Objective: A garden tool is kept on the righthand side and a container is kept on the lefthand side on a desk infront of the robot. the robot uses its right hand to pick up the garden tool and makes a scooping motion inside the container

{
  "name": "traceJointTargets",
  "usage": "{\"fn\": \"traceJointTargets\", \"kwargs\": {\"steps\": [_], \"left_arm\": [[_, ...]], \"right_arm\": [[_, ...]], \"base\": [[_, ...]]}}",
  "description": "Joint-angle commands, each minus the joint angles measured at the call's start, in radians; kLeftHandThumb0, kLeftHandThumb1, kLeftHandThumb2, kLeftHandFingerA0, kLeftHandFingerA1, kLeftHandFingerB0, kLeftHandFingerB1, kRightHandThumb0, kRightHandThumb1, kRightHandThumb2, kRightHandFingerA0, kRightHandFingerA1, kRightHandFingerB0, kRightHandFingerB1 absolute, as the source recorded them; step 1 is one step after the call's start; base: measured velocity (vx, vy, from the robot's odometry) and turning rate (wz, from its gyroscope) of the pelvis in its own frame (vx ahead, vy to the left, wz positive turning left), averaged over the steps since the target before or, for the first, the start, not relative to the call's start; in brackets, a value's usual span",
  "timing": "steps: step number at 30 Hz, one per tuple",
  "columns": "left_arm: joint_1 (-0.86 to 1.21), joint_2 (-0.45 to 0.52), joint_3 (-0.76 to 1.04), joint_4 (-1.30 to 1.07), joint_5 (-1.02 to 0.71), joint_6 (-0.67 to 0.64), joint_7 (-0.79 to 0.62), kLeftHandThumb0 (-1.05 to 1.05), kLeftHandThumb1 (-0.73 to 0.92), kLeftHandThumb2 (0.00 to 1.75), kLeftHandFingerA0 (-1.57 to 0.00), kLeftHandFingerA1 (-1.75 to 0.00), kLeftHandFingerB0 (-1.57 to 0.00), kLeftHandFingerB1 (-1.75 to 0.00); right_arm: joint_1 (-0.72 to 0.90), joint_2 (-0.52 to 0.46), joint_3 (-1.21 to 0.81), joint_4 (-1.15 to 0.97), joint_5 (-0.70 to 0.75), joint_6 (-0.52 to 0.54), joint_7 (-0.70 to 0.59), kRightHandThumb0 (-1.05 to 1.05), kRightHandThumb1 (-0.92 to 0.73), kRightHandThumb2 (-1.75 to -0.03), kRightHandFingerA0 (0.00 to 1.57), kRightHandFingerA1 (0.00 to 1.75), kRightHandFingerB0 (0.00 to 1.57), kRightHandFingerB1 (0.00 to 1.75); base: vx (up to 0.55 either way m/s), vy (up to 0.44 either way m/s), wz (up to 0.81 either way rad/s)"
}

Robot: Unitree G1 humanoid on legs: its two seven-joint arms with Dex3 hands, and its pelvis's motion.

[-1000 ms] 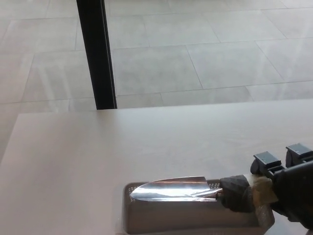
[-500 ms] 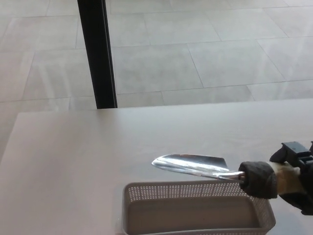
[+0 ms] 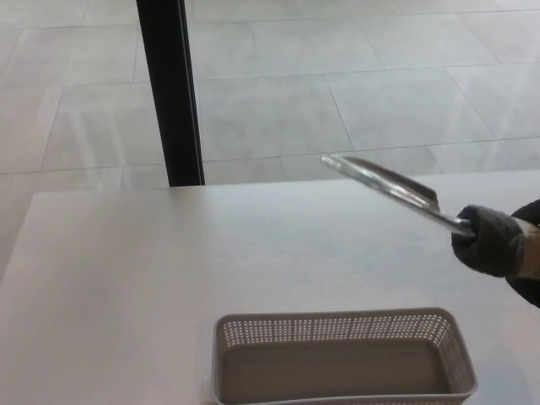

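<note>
Trowel blade, shiny metal, is seen raised in the air in the head view, slanting up toward picture left from its handle at the right edge of the frame. The handle's dark grip and a pale section behind it are visible, but the right hand is almost wholly cut off by the picture edge; whether its fingers are clenched around the handle cannot be told, although the tool is evidently carried from that side. The trowel is held well above and behind the container, clear of it. The container, a grey perforated plastic basket, is set at the near edge of the pale desk, and nothing is seen inside it. Beyond the desk a tiled floor is shown, with a black post standing upright on it. The left hand is not shown.
</note>
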Motion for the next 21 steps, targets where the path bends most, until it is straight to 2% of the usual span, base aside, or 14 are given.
{"fn": "traceJointTargets", "kwargs": {"steps": [1,2,3,4,5,6,7,8,11,13,14,19,20,21], "left_arm": [[0.02,0.01,0.004,-0.003,-0.009,0.009,0.012,-0.36,0.67,0.6,-0.67,-0.73,-0.49,-0.57],[0.022,0.006,0.011,-0.009,-0.017,0.017,0.019,-0.36,0.67,0.6,-0.67,-0.74,-0.5,-0.57],[0.022,0.006,0.012,-0.01,-0.018,0.018,0.02,-0.36,0.67,0.6,-0.67,-0.74,-0.5,-0.57],[0.027,0.007,0.006,0.001,-0.009,0.007,0.014,-0.37,0.66,0.59,-0.7,-0.73,-0.52,-0.55],[0.032,0.007,0.004,-0.002,-0.008,0.004,0.01,-0.37,0.65,0.59,-0.7,-0.72,-0.52,-0.55],[0.03,0.006,0.007,0.009,-0.01,-0.004,0.008,-0.36,0.66,0.59,-0.73,-0.76,-0.52,-0.55],[0.03,0.006,0.007,0.011,-0.01,-0.005,0.008,-0.38,0.65,0.59,-0.73,-0.76,-0.52,-0.56],[0.032,0.007,0.006,0.007,-0.009,-0.004,0.008,-0.37,0.65,0.59,-0.73,-0.75,-0.51,-0.55],[0.04,0.013,-0.002,0.001,-0.003,-0.013,-0.009,-0.37,0.67,0.58,-0.66,-0.7,-0.48,-0.52],[0.032,0.017,-0.002,0.006,-0.004,-0.007,-0.011,-0.38,0.65,0.58,-0.67,-0.69,-0.49,-0.51],[0.025,0.016,0.007,0.008,-0.014,0.004,-0.006,-0.38,0.66,0.59,-0.66,-0.69,-0.49,-0.52],[0.013,0.015,0.007,0.012,-0.013,0.013,0.003,-0.38,0.67,0.6,-0.65,-0.73,-0.47,-0.56],[0.011,0.012,0.01,0.004,-0.015,0.022,0.018,-0.37,0.66,0.6,-0.69,-0.76,-0.48,-0.57],[0.017,0.011,0.011,-0.016,-0.018,0.032,0.022,-0.38,0.66,0.6,-0.69,-0.8,-0.47,-0.57]], "right_arm": [[-0.095,0.032,-0.144,0.1,0.213,0.227,0.072,-0.14,-0.62,-0.85,0.88,1.7,0.81,1.2],[-0.1,0.03,-0.144,0.128,0.202,0.229,0.061,-0.15,-0.64,-0.81,0.86,1.72,0.79,1.24],[-0.102,0.03,-0.146,0.133,0.2,0.229,0.061,0.05,-0.5,-0.93,1.14,1.28,0.92,0.99],[-0.114,0.018,-0.152,0.195,0.201,0.234,0.058,-0.17,-0.65,-0.78,0.87,1.72,0.8,1.21],[-0.117,0.012,-0.151,0.221,0.195,0.228,0.046,-0.17,-0.62,-0.8,0.88,1.73,0.81,1.23],[-0.124,-0.003,-0.146,0.271,0.185,0.208,0.026,-0.19,-0.49,-0.98,1.18,1.32,0.9,1.04],[-0.128,-0.005,-0.146,0.284,0.184,0.203,0.022,-0.09,-0.46,-0.96,1.2,1.32,0.93,0.99],[-0.129,-0.017,-0.134,0.312,0.162,0.195,0.002,-0.14,-0.57,-0.8,0.91,1.71,0.87,1.07],[-0.123,-0.078,-0.061,0.412,0.086,0.177,-0.03,-0.15,-0.55,-0.77,0.89,1.75,0.71,1.47],[-0.127,-0.105,-0.025,0.454,0.07,0.146,-0.053,-0.18,-0.54,-0.81,0.92,1.75,0.72,1.56],[-0.127,-0.127,0.011,0.473,0.047,0.152,-0.056,-0.24,-0.59,-0.77,0.9,1.75,0.65,1.65],[-0.097,-0.21,0.215,0.487,-0.091,0.211,-0.08,-0.25,-0.61,-0.64,0.87,1.75,0.64,1.54],[-0.09,-0.219,0.247,0.482,-0.107,0.223,-0.081,-0.27,-0.61,-0.67,0.87,1.75,0.62,1.56],[-0.088,-0.232,0.281,0.484,-0.115,0.215,-0.084,-0.26,-0.6,-0.63,0.88,1.75,0.69,1.46]], "base": [[0.0,0.0,0.0],[0.0,0.0,0.0],[0.0,0.0,0.0],[0.0,0.0,0.0],[0.0,0.0,0.0],[0.0,0.0,0.0],[0.0,0.0,0.0],[0.0,0.0,0.0],[0.0,0.0,0.0],[0.0,0.0,0.0],[0.0,0.0,0.0],[0.0,0.0,0.0],[0.0,0.0,0.0],[0.0,0.0,0.0]]}}
